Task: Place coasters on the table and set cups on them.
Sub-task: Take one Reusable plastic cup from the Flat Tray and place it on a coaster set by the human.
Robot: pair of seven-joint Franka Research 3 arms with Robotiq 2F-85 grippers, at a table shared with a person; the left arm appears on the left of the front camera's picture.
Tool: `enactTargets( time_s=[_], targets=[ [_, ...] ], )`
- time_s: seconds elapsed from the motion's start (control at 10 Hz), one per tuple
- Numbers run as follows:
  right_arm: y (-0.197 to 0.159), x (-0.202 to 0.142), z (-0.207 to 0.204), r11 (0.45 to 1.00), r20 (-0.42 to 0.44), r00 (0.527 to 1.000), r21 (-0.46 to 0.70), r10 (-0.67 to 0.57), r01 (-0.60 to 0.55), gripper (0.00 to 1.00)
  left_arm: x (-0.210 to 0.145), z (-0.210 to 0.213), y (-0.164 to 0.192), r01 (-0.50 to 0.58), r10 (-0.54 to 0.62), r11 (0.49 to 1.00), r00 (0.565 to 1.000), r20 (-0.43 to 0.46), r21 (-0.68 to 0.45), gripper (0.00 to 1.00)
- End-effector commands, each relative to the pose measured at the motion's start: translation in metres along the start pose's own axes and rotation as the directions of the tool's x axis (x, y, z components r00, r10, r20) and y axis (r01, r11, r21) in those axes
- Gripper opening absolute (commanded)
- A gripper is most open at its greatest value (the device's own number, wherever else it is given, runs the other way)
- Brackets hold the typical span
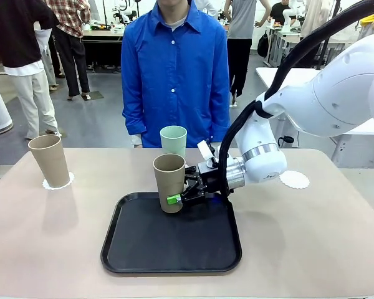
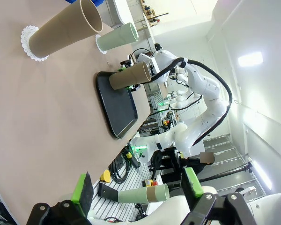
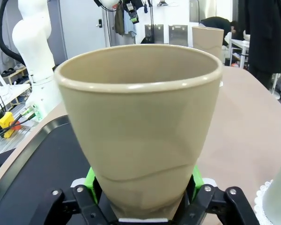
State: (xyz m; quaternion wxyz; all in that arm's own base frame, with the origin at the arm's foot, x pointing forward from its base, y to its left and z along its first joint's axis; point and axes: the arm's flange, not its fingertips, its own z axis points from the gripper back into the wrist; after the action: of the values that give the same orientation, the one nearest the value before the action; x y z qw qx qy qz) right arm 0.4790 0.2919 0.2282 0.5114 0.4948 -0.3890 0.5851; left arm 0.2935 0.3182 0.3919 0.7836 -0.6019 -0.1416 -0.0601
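Observation:
My right gripper [image 1: 178, 199] is shut on a tan cup [image 1: 169, 181], holding it upright near its base at the far edge of the black tray [image 1: 174, 249]. In the right wrist view this cup [image 3: 140, 122] sits between the green pads [image 3: 90, 180] of the right gripper [image 3: 143, 187]. A second tan cup [image 1: 48, 160] stands on a coaster [image 1: 57, 182] at the far left of the table [image 1: 43, 237]. The mint cup [image 1: 173, 140] stands behind the held one. A bare coaster [image 1: 294, 179] lies at the right. My left gripper [image 2: 136, 187] hangs open, away from the table.
A person in a blue shirt [image 1: 174, 68] stands at the far side, right behind the mint cup. The tray takes up the middle of the table. The right arm [image 1: 324, 99] reaches in over the table's right side, above the bare coaster.

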Motion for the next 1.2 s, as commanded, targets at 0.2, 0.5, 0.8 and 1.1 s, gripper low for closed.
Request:
enactTargets(
  time_s=[0.2, 0.5, 0.8, 1.1],
  targets=[
    [-0.005, -0.004, 0.000, 1.000, -0.017, 1.000, 0.007, 0.017, -0.017, 0.00, -0.001, 0.000, -0.003, -0.017, 0.017, 1.000, 1.000, 0.005, 0.011, 1.00],
    [0.028, 0.058, 0.016, 0.996, 0.063, 0.996, -0.052, -0.064, 0.068, 0.37, -0.001, 0.000, -0.003, -0.017, 0.017, 1.000, 1.000, 0.005, 0.011, 1.00],
    [0.070, 0.155, 0.041, 0.989, 0.055, 0.993, -0.100, -0.107, 0.112, 0.37, -0.001, 0.000, -0.003, -0.017, 0.017, 1.000, 1.000, 0.005, 0.011, 1.00],
    [0.083, 0.199, 0.044, 0.979, 0.011, 0.993, -0.165, -0.118, 0.118, 0.37, -0.001, 0.000, -0.003, -0.017, 0.017, 1.000, 1.000, 0.005, 0.011, 1.00]
  ],
)
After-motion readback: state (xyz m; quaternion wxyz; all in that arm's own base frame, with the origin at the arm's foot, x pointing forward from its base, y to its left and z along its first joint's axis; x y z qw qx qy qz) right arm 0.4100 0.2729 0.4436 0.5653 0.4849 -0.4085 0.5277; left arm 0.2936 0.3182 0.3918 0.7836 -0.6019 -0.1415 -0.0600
